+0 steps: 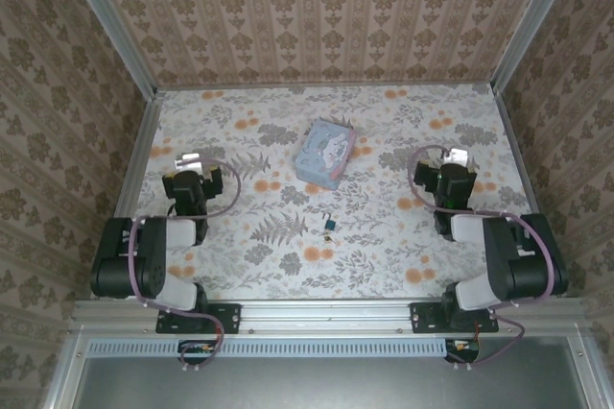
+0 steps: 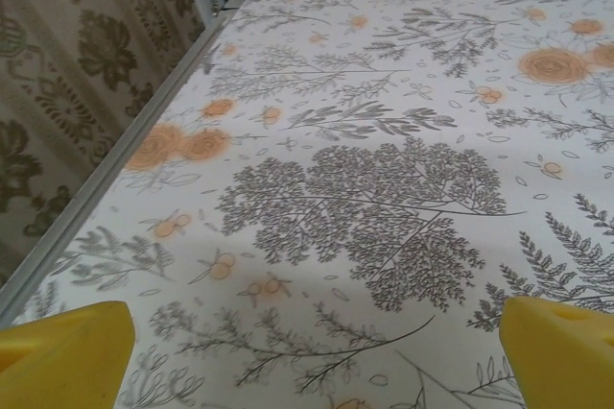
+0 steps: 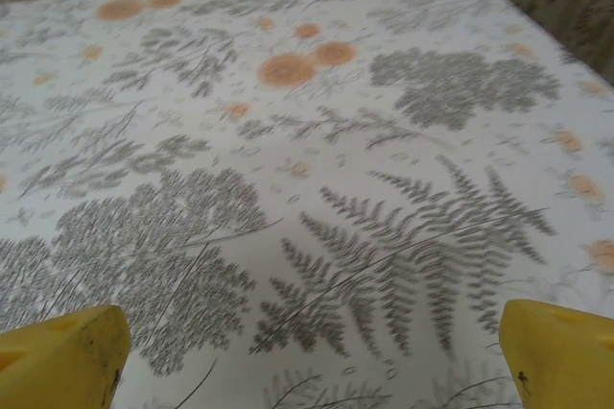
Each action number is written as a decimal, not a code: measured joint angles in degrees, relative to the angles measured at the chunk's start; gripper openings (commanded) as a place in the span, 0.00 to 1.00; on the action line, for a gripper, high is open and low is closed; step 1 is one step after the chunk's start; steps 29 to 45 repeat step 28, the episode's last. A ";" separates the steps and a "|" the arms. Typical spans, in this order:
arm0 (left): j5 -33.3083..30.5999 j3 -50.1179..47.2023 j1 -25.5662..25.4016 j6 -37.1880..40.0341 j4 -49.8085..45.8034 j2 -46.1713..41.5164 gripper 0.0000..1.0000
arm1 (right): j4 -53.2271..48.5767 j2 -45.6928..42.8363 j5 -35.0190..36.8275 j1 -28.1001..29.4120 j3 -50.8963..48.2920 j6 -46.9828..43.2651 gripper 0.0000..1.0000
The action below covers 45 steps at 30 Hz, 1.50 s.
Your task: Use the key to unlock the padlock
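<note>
The tiny padlock, dark and teal-tinged with a thin shackle, lies on the floral tabletop between the two arms, near the front middle. A small pale bit touches its near side; it is too small to say whether it is the key. My left gripper hovers over the left part of the table, well left of the padlock. In the left wrist view its yellow fingers stand wide apart over bare cloth, gripper open. My right gripper is at the right, also open, yellow fingers apart and holding nothing.
A pastel cartoon tin box lies behind the padlock, towards the table's middle. Patterned walls with aluminium rails close in the table on the left, right and back. Open tabletop lies around the padlock.
</note>
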 measured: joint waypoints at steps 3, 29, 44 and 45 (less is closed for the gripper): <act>1.95 0.74 0.17 0.68 0.42 2.75 1.00 | 3.52 2.97 -4.15 0.00 -1.29 -1.40 0.99; 6.56 2.64 1.84 0.83 -0.11 2.99 1.00 | 4.81 3.04 -12.33 -0.39 1.99 -4.26 1.00; 6.56 2.64 1.84 0.83 -0.11 2.99 1.00 | 4.81 3.04 -12.33 -0.39 1.99 -4.26 1.00; 6.56 2.64 1.84 0.83 -0.11 2.99 1.00 | 4.81 3.04 -12.33 -0.39 1.99 -4.26 1.00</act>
